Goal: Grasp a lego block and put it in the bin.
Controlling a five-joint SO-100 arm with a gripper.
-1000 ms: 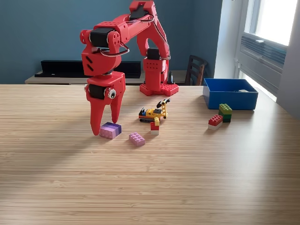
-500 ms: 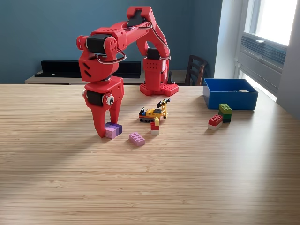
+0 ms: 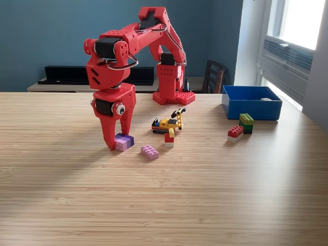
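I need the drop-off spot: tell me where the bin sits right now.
The bin sits on the table at the exterior view's far right, just behind the green block, well away from the gripper.

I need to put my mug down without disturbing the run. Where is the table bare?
The near half of the table, in front of the pink block, is bare, as is the exterior view's left beyond the gripper. The stretch from the gripper to the bin is crowded.
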